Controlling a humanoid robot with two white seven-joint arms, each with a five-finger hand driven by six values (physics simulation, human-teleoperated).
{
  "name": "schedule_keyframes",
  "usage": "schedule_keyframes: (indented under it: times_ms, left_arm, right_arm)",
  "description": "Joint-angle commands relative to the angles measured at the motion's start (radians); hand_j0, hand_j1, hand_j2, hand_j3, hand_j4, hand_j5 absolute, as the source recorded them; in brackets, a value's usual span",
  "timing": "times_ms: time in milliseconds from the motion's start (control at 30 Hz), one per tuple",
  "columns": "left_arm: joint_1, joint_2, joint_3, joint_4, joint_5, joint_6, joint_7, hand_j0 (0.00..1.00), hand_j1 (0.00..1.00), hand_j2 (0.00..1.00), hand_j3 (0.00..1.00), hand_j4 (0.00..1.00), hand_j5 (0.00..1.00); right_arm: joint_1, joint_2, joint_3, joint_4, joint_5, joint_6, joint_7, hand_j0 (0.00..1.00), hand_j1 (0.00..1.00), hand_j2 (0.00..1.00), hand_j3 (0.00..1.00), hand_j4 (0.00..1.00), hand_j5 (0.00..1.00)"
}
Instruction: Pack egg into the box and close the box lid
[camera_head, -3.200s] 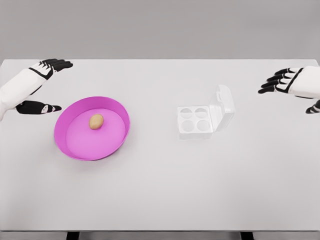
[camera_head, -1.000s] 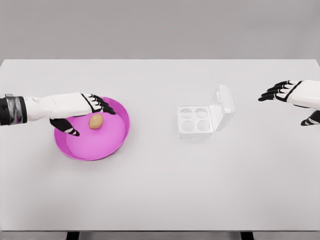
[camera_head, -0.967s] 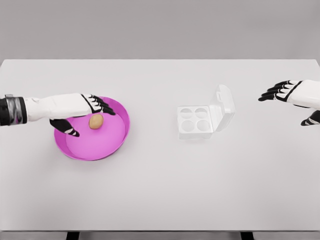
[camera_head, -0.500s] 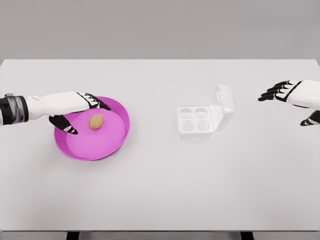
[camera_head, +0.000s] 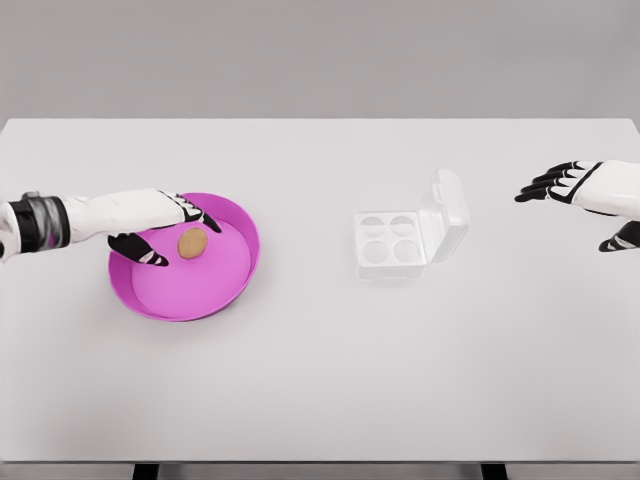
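**Q:** On the white table (camera_head: 320, 380), where does the egg (camera_head: 192, 243) lie, and how is it oriented?

**A:** It rests inside the pink bowl (camera_head: 215, 290), left of centre on the table, a little toward the bowl's far side. Its long axis runs roughly from near-left to far-right, tilted only slightly off the vertical of the picture; which end is the narrower cannot be told.

**Q:** How does the egg look?

**A:** Small, oval, tan-brown and matte, with a lighter patch on its upper face.

**Q:** What of the left hand (camera_head: 160, 225)?

**A:** It reaches in over the bowl's left rim. The dark fingers (camera_head: 198, 212) lie just beyond the egg and the thumb (camera_head: 140, 252) sits on its near-left side, so the egg lies between them. The digits are moderately parted and not closed on it; whether any tip touches the shell cannot be told.

**Q:** And the box (camera_head: 398, 241)?

**A:** A white carton with four round wells, right of centre, well apart from the bowl. Its lid (camera_head: 447, 211) stands raised on the right side, and all four wells show bare.

**Q:** The right hand (camera_head: 585, 188)?

**A:** At the right edge, fingers spread and relaxed, holding nothing, well apart from the box.
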Motion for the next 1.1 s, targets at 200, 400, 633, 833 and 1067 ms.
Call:
schedule_keyframes:
  times_ms: [200,400,633,833,1067]
  left_arm:
    - [0.0,-0.018,-0.004,0.017,-0.012,0.008,0.0,0.81,0.81,0.81,0.81,0.81,0.81]
    - [-0.002,-0.032,-0.004,0.02,-0.038,0.008,0.0,0.81,0.81,0.81,0.81,0.81,0.81]
    - [-0.003,-0.041,-0.004,0.02,-0.069,0.008,0.0,0.82,0.82,0.82,0.82,0.82,0.82]
    - [-0.003,-0.044,-0.004,0.02,-0.076,0.008,0.0,0.82,0.82,0.82,0.82,0.82,0.82]
    - [-0.005,-0.063,-0.004,0.026,-0.107,0.008,0.0,0.81,0.81,0.81,0.81,0.81,0.81]
  right_arm:
    - [0.002,0.0,0.0,0.0,-0.006,0.003,0.0,1.0,1.0,1.0,1.0,1.0,1.0]
    - [0.006,0.0,0.0,0.0,-0.004,0.003,0.0,1.0,1.0,1.0,1.0,1.0,1.0]
    - [0.008,0.0,0.0,-0.002,-0.006,0.003,0.0,1.0,1.0,1.0,1.0,1.0,1.0]
    - [0.011,0.001,0.0,-0.002,-0.006,0.003,0.0,1.0,1.0,1.0,1.0,1.0,1.0]
    - [0.011,0.001,0.0,-0.002,-0.006,0.003,0.0,1.0,1.0,1.0,1.0,1.0,1.0]
